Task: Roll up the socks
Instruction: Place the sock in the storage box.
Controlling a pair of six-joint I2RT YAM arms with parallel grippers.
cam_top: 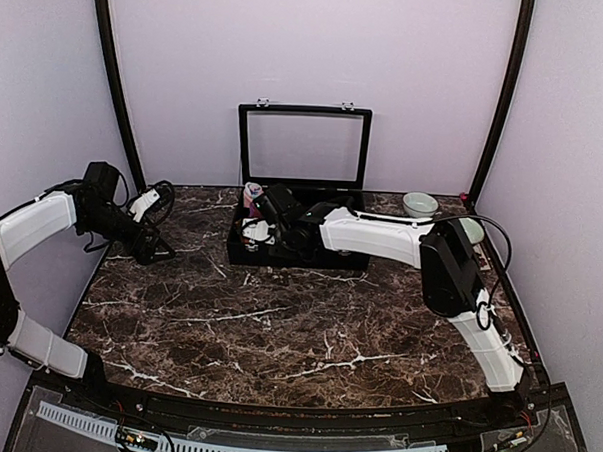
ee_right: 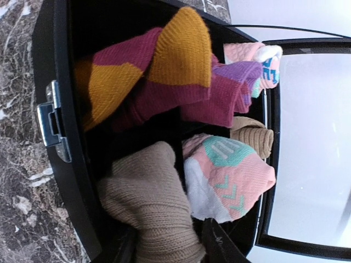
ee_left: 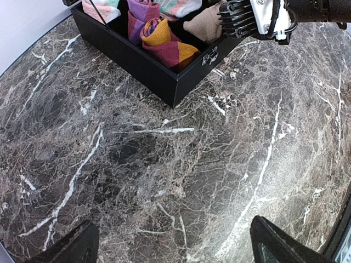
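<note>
Marble: the worktop (cam_top: 277,325) is dark with white veins. The bare stretch in front of the box is judged the best place for a sock to be laid out flat before rolling.
Container: the black box (ee_left: 137,60) is set at the back of the worktop with its lid raised. Both task socks are lying inside it, so one has to be brought out before anything can be rolled.
Right arm: the right pincer (ee_right: 171,247) is reached down into the box, its jaws partly closed to either side of tan knit. Whether the knit is actually clamped cannot be told.
Left arm: the left pincer (ee_left: 175,244) is held wide and empty above the worktop, well apart from the box. It is best kept ready to pin one end once a sock is laid down.
Sock in hand: the tan-footed sock (ee_right: 153,213) is bunched in the near compartment against the front wall. A deep bite on the thick fold is advised, then a straight lift, so that the whole length is drawn clear of the rim.
Second sock: the pink patterned sock (ee_right: 230,175) is touching the tan one and could be dragged along. A slow lift is advised.
Not wanted: the magenta-and-orange bundle (ee_right: 159,82), in the next compartment, is to be left alone.
Snag point: the latch (ee_right: 52,126) on the front wall should be cleared, since knit could be caught on it.
</note>
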